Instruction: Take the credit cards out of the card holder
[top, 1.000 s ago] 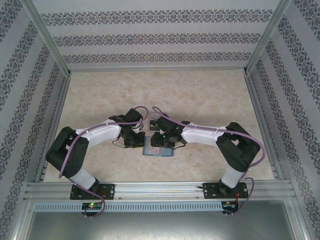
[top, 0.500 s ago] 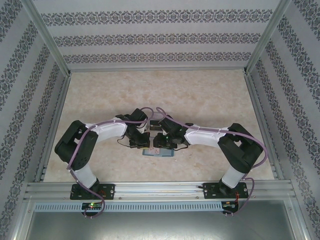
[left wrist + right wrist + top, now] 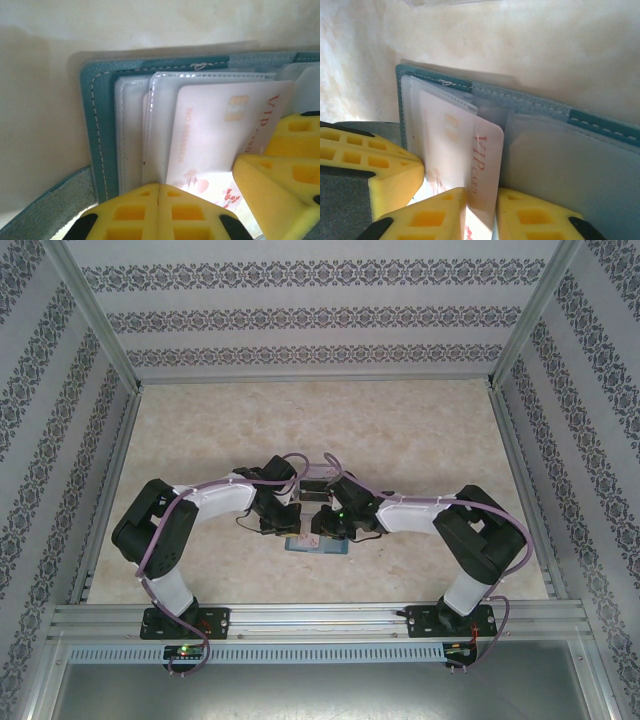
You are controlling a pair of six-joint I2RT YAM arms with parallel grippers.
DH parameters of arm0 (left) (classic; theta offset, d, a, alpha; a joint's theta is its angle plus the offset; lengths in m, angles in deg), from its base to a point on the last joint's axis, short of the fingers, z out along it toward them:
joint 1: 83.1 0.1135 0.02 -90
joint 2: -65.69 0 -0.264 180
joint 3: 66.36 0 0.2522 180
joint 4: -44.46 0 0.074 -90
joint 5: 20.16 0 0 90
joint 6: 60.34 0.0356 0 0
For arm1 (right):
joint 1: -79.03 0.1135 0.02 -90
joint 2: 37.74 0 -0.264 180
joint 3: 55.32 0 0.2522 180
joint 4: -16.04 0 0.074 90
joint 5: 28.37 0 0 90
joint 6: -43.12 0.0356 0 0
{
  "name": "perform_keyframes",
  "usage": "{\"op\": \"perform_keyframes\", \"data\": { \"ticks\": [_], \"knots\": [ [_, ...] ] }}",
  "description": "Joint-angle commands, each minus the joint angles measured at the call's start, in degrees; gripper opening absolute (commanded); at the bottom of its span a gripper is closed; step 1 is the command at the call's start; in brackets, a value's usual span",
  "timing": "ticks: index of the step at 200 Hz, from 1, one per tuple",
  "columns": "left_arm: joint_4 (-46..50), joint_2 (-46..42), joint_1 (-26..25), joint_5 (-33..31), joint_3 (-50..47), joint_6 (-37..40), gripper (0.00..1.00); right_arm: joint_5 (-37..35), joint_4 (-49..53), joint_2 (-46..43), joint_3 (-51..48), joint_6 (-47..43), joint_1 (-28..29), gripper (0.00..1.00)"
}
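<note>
Top view: the card holder [image 3: 318,547] lay open and flat on the table [image 3: 420,430], toward 6 o'clock from the table's centre, with both wrists crowded over its 12 o'clock edge. Bare marble ran wide to 12, 9 and 3 o'clock, and the frame rail [image 3: 320,612] closed off the 6 o'clock side near by. Left wrist view: the holder's stitched teal border sat at 9 o'clock, with bare table beyond it at 9 and 12 o'clock. Clear sleeves [image 3: 132,130] were stacked just inside that border. A pale credit card [image 3: 215,130] with red VIP lettering lay across them. The left gripper [image 3: 159,200] was closed, pads meeting over the holder's 9 o'clock side. Whether a sleeve edge was caught between them could not be told. Right wrist view: the right gripper [image 3: 480,197] was closing on the credit card's lower end, one pad to each side. The card's rounded corner pointed toward 2 o'clock. The two grippers' fingers stood just beside each other, with little room between.
</note>
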Motion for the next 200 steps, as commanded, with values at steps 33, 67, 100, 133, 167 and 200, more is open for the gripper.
{"op": "perform_keyframes", "data": {
  "ticks": [33, 67, 100, 133, 167, 200],
  "knots": [
    [2.92, 3.09, -0.61, -5.31, -0.50, 1.15, 0.03, 4.13, -11.86, -1.55, -3.60, 5.19, -0.75, 0.17],
    [3.59, 2.31, -0.60, -5.79, -0.56, 1.22, 0.03, 3.14, -10.61, -1.60, -4.25, 4.80, -1.32, 0.13],
    [4.10, 1.40, -0.61, -6.62, -1.14, 1.27, 0.03, 1.61, -8.36, -4.00, -6.15, 3.73, -2.68, 0.13],
    [4.16, 1.00, -0.61, -6.79, -1.60, 1.04, 0.03, 1.63, -7.47, -6.63, -7.68, 2.86, -4.04, 0.09],
    [4.23, 0.63, -0.60, -6.80, -1.71, 0.88, 0.03, 1.77, -5.68, -7.65, -7.91, 1.70, -5.10, 0.11],
    [4.90, -0.12, -0.63, -7.13, -1.72, 0.81, 0.03, 0.43, -1.47, -9.00, -7.41, -0.29, -5.58, 0.10]
  ]
}}
